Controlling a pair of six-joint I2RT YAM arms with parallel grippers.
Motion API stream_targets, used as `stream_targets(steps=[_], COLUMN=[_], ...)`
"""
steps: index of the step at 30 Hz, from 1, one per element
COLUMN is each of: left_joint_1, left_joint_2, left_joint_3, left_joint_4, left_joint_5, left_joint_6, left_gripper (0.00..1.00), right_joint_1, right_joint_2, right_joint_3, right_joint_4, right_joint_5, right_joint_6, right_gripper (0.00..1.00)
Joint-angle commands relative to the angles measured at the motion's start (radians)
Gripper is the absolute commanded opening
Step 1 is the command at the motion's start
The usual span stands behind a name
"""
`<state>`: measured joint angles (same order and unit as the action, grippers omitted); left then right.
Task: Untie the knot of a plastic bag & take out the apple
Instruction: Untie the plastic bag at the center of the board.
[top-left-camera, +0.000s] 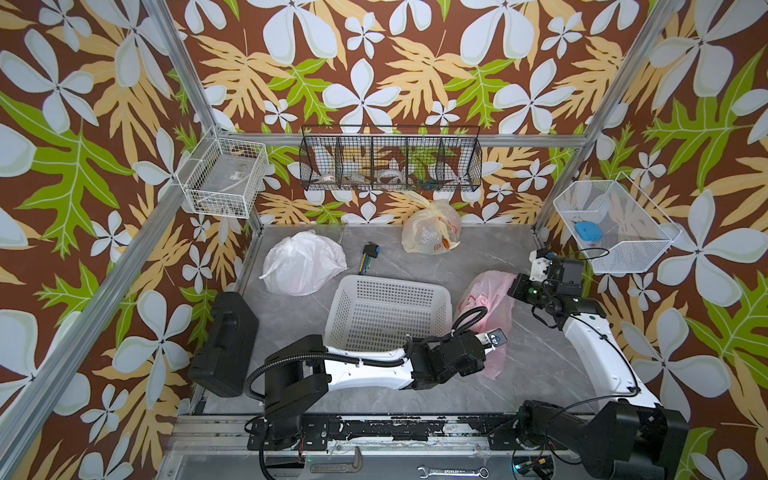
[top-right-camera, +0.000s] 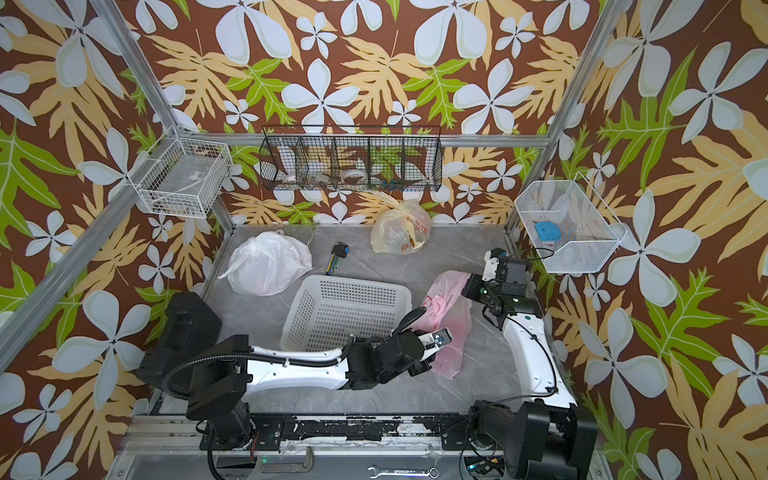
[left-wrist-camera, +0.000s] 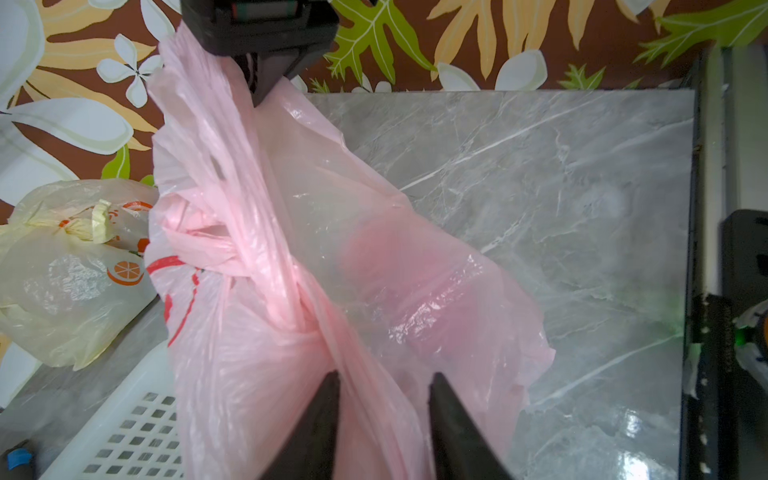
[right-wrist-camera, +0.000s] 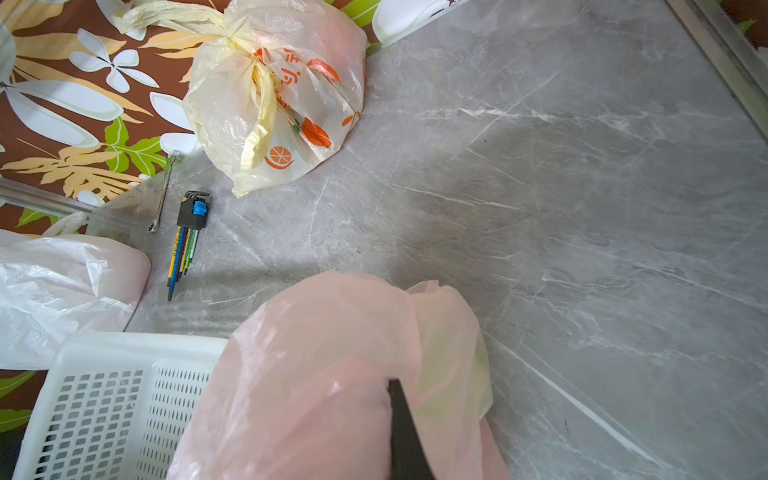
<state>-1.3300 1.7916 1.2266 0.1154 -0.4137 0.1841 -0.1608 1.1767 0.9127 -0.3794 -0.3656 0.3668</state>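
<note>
We log the right hand (left-wrist-camera: 259, 89) clenched on the top of the thin, crinkly pink bag (left-wrist-camera: 374, 270), its arm reaching in from the right and the film pulled taut. The left hand (left-wrist-camera: 384, 376) is released, fingers apart astride the film just beside the twisted knot (left-wrist-camera: 299, 328), its arm stretched low across the grey marble worktop (top-left-camera: 540, 365). A reddish blur (left-wrist-camera: 395, 266) shows inside the bag; we cannot tell if it's the apple. The bag sits just right of a white perforated basket (top-left-camera: 386, 307). A knotted yellow bag (top-left-camera: 432, 232) lies at the far edge.
</note>
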Motion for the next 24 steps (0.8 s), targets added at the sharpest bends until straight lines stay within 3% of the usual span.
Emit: stream_targets(steps=[1,6,11,15,18,19,24], left_joint_1=[-0.006,-0.008,-0.009,-0.008,-0.008,-0.008,-0.007], left_joint_2=[-0.020,-0.165,-0.402,-0.472,-0.433,-0.414,-0.335], left_joint_3=[0.005,-0.110,-0.392,-0.517,-0.497,-0.485,-0.433], left_joint_4=[-0.041,0.005,0.232,0.383,0.392,0.394,0.437], left_joint_5=[-0.043,0.051,0.221,0.261,0.269,0.269,0.244], left_joint_6=[0.007,0.041,0.052,0.046,0.037,0.037,0.033], left_gripper=[0.03,0.00,0.00,0.00,0.00,0.00,0.00], right_joint_1=[0.000,0.001,-0.001,0.000,0.001,0.002,0.002], right_joint_2=[0.012,0.075,0.126,0.166,0.169,0.154,0.001], right_joint_3=[0.001,0.060,0.037,0.024,0.036,0.039,0.027], right_joint_4=[0.031,0.031,0.090,0.119,0.106,0.089,-0.040], right_joint_5=[0.010,0.056,0.094,0.065,0.020,0.010,0.031], right_joint_6=[0.018,0.012,0.039,0.059,0.063,0.058,0.010], right_gripper=[0.00,0.00,0.00,0.01,0.43,0.53,0.71])
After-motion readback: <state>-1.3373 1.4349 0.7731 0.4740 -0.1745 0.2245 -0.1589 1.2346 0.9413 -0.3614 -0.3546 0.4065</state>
